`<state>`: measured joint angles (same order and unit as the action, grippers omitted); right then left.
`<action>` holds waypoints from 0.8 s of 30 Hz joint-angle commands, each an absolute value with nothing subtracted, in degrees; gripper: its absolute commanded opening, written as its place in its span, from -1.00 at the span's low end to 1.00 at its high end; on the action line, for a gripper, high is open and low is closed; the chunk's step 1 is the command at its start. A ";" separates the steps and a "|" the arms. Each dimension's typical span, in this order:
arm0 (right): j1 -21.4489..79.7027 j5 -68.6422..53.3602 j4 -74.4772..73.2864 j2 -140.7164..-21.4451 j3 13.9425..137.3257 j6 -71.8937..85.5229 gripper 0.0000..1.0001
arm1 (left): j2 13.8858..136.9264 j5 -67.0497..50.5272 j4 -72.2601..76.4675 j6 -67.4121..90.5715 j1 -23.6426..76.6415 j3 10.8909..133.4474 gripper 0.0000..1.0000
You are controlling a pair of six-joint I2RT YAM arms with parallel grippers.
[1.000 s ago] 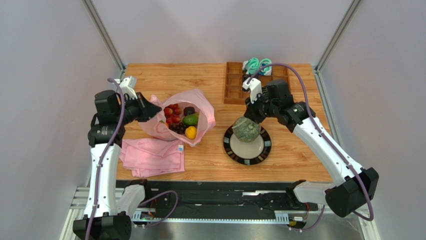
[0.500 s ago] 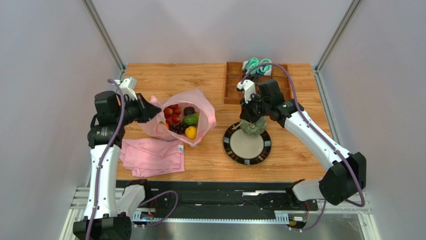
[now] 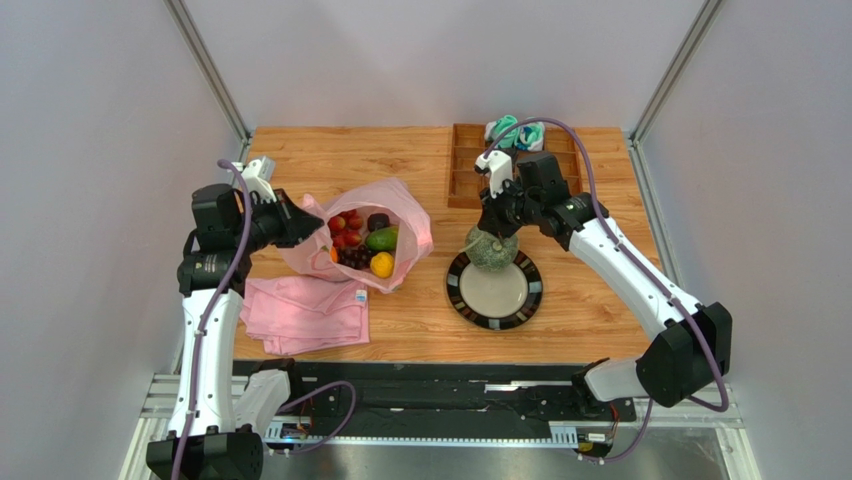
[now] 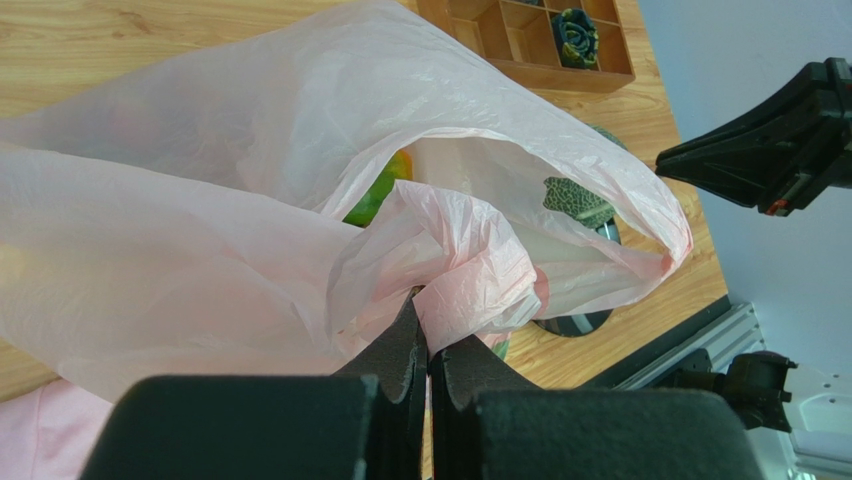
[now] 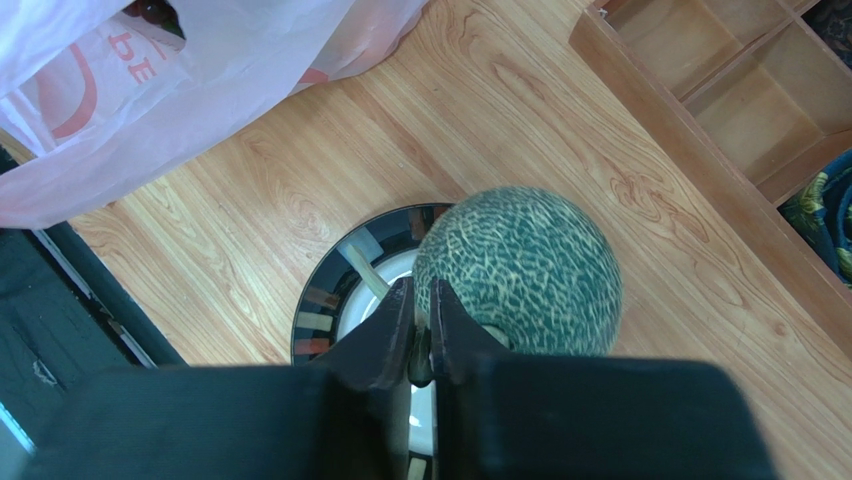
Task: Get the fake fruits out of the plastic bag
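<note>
The pink plastic bag (image 3: pixel 408 228) lies open at left centre. Inside it I see red berries (image 3: pixel 345 224), dark grapes (image 3: pixel 378 221), a green fruit (image 3: pixel 381 239) and an orange-yellow fruit (image 3: pixel 381 264). My left gripper (image 3: pixel 312 228) is shut on the bag's rim (image 4: pixel 470 280), jaws pressed together (image 4: pixel 430 340). The netted grey-green melon (image 3: pixel 492 250) is over the far part of the striped plate (image 3: pixel 495 300). My right gripper (image 3: pixel 497 222) is shut on the melon's stem (image 5: pixel 422 320), with the melon (image 5: pixel 530 270) right beside the fingers. I cannot tell whether the melon touches the plate (image 5: pixel 325 300).
A folded pink cloth (image 3: pixel 300 312) lies near the front left, below the bag. A wooden compartment tray (image 3: pixel 465 170) stands at the back, with teal and dark items (image 3: pixel 515 132) in its far cells. In the right wrist view the tray (image 5: pixel 700 130) is just beyond the melon.
My right arm has folded in and turned its wrist over the melon, which has shifted slightly toward the plate's far edge. The left arm and the bag have not moved.
</note>
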<state>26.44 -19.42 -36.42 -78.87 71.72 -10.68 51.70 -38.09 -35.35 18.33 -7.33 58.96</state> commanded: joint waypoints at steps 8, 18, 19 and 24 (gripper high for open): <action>27.93 -23.98 -32.96 -81.04 84.27 -6.41 0.58 | 50.54 -38.41 -34.28 18.02 -7.82 58.71 -1.00; 53.95 -20.13 -34.71 -85.24 90.88 -34.79 0.24 | 50.01 -38.85 -35.77 20.12 -7.91 58.27 -1.00; 54.83 -19.43 -35.33 -88.39 91.40 -36.28 0.15 | 50.01 -39.02 -36.82 20.13 -7.82 58.45 -1.00; 56.43 -17.50 -39.02 -98.69 98.59 -44.54 0.04 | 48.61 -38.50 -41.56 18.64 -7.91 59.76 -1.00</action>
<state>56.88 -21.10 -35.38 -91.61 93.43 -33.93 50.54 -38.30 -37.56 19.20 -7.38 58.02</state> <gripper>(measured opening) 0.527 0.008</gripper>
